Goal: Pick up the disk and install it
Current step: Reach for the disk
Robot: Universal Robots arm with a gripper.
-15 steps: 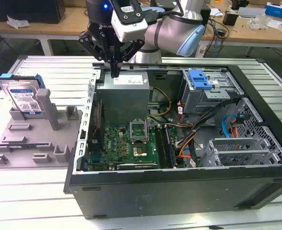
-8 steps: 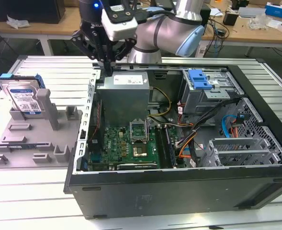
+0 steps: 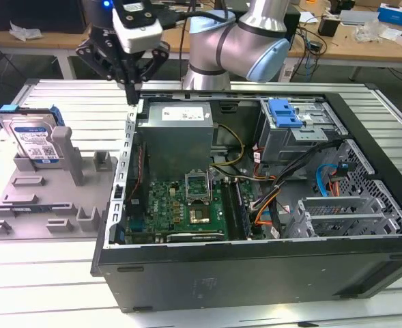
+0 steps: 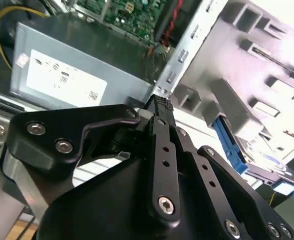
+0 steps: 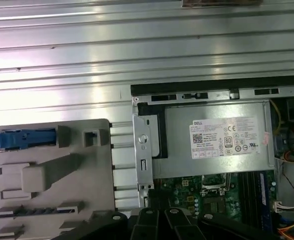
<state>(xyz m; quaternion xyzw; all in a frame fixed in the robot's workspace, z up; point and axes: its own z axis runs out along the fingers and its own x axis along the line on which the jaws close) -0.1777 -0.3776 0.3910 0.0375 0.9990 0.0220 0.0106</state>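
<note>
Nothing of the task appears to be done yet. The disk (image 3: 34, 138) stands upright on its edge in a grey holder (image 3: 57, 201) at the left of the exterior view, blue frame around it and label facing the camera, with nothing gripping it. In the second wrist view it shows at the lower right (image 4: 272, 169), seated in the same holder.

The gripper (image 3: 132, 89) hangs at the upper middle-left of the exterior view, above the back corner of the open computer case (image 3: 255, 273), near the grey power supply (image 3: 177, 140) and well apart from the disk. In the second wrist view its fingertips (image 4: 161, 104) are drawn together with nothing between them, so it carries nothing.

The case lies open on the slatted worktop (image 3: 71, 96). Its drive cage (image 3: 303, 133), which has a blue latch tab, sits at the upper right of the exterior view.

By my reading, both parts are left: the disk is not lifted from the holder, and it is not fitted in the case.
</note>
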